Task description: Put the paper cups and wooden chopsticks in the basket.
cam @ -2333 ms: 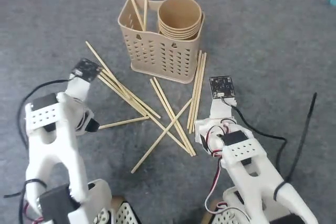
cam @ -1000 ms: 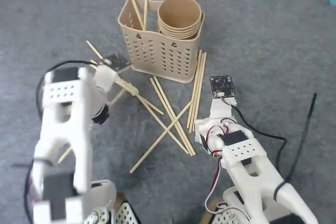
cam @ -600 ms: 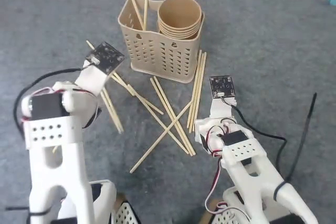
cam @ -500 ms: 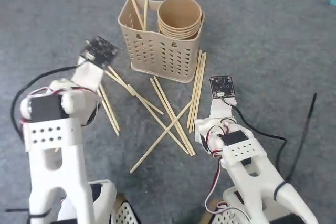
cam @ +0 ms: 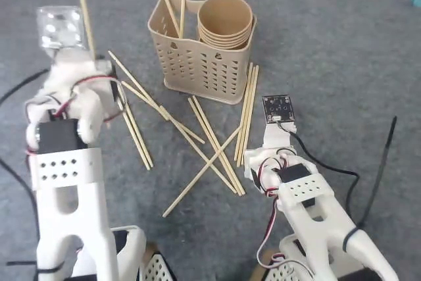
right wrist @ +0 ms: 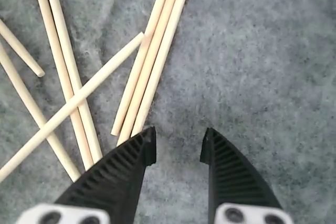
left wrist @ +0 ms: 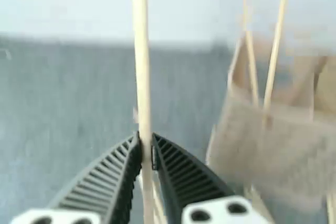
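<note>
Left wrist view: your left gripper (left wrist: 146, 145) squeezes one chopstick (left wrist: 139, 51), upright between its jaws. The basket (left wrist: 273, 140) sits beyond them, to one side. A loose squeeze could let it tip and miss.

Pale, matt bare-wood chopsticks (cam: 212, 137) lie on a rough, felt-like grey cloth table cover (cam: 342, 64); the smooth, perforated beige plastic basket (cam: 197, 70) holds matt brown paper cups (cam: 225, 18). Ribbed black plastic fingers (left wrist: 113, 177) of the left gripper (left wrist: 146, 149) clamp one smooth wooden chopstick (left wrist: 140, 77); arm shells (cam: 66, 182) are glossy white plastic
</note>
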`<state>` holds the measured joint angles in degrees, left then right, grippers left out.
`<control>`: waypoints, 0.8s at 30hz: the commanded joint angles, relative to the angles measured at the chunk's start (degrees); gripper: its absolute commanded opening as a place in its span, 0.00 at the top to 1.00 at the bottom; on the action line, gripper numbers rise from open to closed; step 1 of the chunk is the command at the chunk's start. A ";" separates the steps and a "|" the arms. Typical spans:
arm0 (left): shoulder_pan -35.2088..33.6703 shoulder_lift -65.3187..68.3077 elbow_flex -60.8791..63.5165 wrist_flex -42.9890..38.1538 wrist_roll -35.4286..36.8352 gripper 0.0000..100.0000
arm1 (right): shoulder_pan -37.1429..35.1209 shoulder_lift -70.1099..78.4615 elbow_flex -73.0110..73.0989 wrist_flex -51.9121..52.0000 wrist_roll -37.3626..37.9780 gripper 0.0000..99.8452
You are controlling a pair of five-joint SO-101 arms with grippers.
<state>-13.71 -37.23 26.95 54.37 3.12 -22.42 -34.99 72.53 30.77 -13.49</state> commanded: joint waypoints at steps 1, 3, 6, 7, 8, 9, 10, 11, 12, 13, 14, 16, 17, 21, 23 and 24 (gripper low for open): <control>1.67 -1.41 -1.80 -16.00 3.87 0.99 | 0.92 -1.89 0.00 -1.27 0.79 0.85; 3.16 -1.41 0.04 -22.95 5.01 0.99 | 0.92 -1.89 0.00 -1.36 0.88 0.85; 6.07 -1.41 4.97 -37.89 6.07 0.99 | 0.92 -1.89 0.00 -1.36 0.97 0.85; 7.12 -1.41 6.99 -43.96 6.15 0.99 | 0.92 -1.89 0.00 -1.45 0.97 0.85; 8.26 -1.41 9.01 -50.11 6.33 0.99 | 0.92 -1.89 0.00 -1.89 0.97 0.85; 9.32 -1.41 10.95 -55.82 6.15 0.99 | 0.92 -1.89 0.09 -2.42 1.05 0.85; 10.37 -1.41 12.35 -60.92 6.15 0.99 | 1.01 -1.89 0.18 -2.77 1.05 0.85; 11.34 -1.41 13.32 -65.05 6.07 0.99 | 1.45 -1.89 0.44 -3.03 1.05 0.85; 12.22 -1.32 13.67 -67.87 6.07 0.99 | 1.98 -1.89 0.62 -3.56 1.05 0.85; 12.92 -1.23 13.58 -68.66 6.07 0.99 | 2.42 -1.89 0.70 -4.18 0.97 0.85; 13.89 -1.23 13.49 -68.75 6.07 0.99 | 2.77 -1.89 0.70 -4.44 0.97 0.85; 15.74 -0.70 12.62 -68.66 6.07 0.99 | 3.03 -1.89 0.79 -4.53 0.88 0.85; 16.35 0.44 12.09 -68.84 5.98 0.99 | 3.03 -1.89 0.79 -4.53 0.88 0.85; 16.70 7.56 7.43 -68.92 5.98 0.98 | 3.21 -1.89 0.79 -4.53 0.88 0.85; 16.44 12.13 4.70 -69.01 5.98 0.98 | 3.21 -1.89 0.79 -4.53 0.88 0.85; 16.44 14.51 3.47 -69.01 5.98 0.98 | 3.21 -1.89 0.79 -4.53 0.88 0.85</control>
<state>2.29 -29.76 36.62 -12.88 8.57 -20.04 -34.99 73.67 27.25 -13.49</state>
